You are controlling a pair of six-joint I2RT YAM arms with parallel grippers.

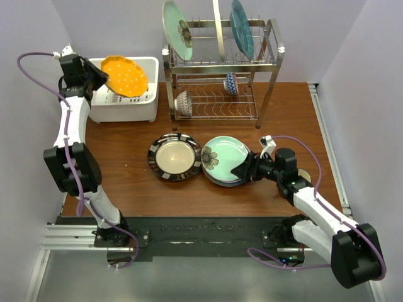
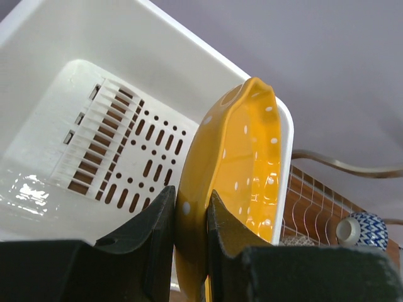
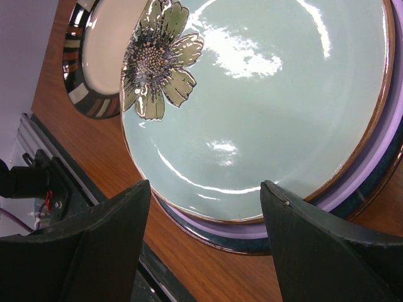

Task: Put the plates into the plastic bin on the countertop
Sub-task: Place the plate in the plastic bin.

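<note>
The orange scalloped plate [image 2: 239,163] is gripped on edge by its rim between the narrowly set left fingers [image 2: 148,236] and held tilted over the white plastic bin [image 2: 56,56], above its slotted floor; whether it touches the bin cannot be told. The right fingers [image 3: 107,239] are spread wide around nothing, at the near edge of a stack on the surface [image 1: 126,182], where a pale green flower plate [image 3: 264,107] lies on a lavender plate [image 3: 387,148] and a dark blue plate [image 3: 242,242]. The black-striped plate [image 1: 174,156] is seen flat just beside that stack.
</note>
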